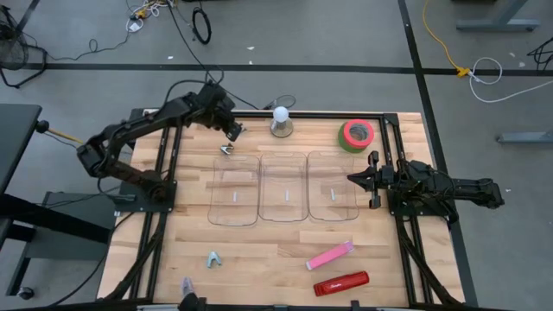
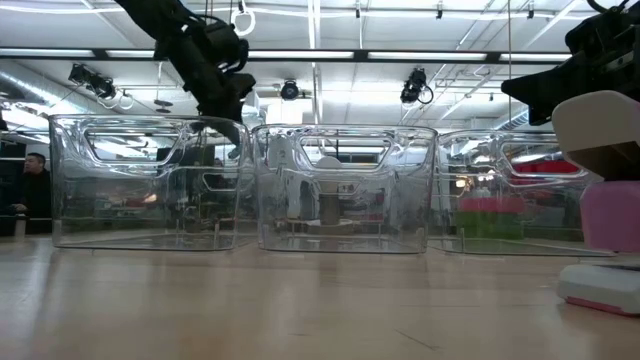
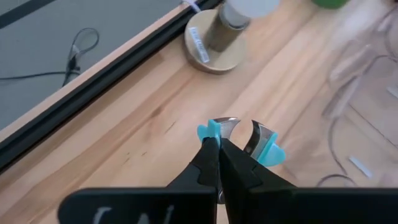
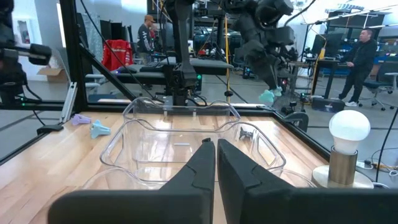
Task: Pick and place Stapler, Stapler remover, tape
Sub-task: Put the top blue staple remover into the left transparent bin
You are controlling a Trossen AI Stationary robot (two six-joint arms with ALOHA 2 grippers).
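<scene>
My left gripper [image 1: 232, 131] is at the far left of the table, beside the left clear bin [image 1: 234, 190]. It is shut on a blue stapler remover with metal claws [image 3: 249, 138], which also shows in the right wrist view [image 4: 267, 95]. The green tape roll with a red ring on top [image 1: 356, 135] lies flat at the far right. A red stapler [image 1: 340, 283] and a pink stapler [image 1: 329, 256] lie near the front edge. My right gripper [image 1: 363, 179] is shut and empty at the right bin's [image 1: 333, 186] right side. My left gripper pinches the stapler remover by one blue plastic side [image 3: 210, 132] between its two fingertips. The fingers slant down from above. The metal claws [image 3: 256, 134] and the other blue side [image 3: 272, 155] stick out beside the fingers. The remover is lifted clear of the table.
Three clear bins stand in a row mid-table, the middle one [image 1: 284, 187] between the other two. A white ball on a round grey base [image 1: 280, 121] stands at the far edge. A teal remover [image 1: 212, 259] and a purple one [image 1: 186, 283] lie front left. People stand in the room behind.
</scene>
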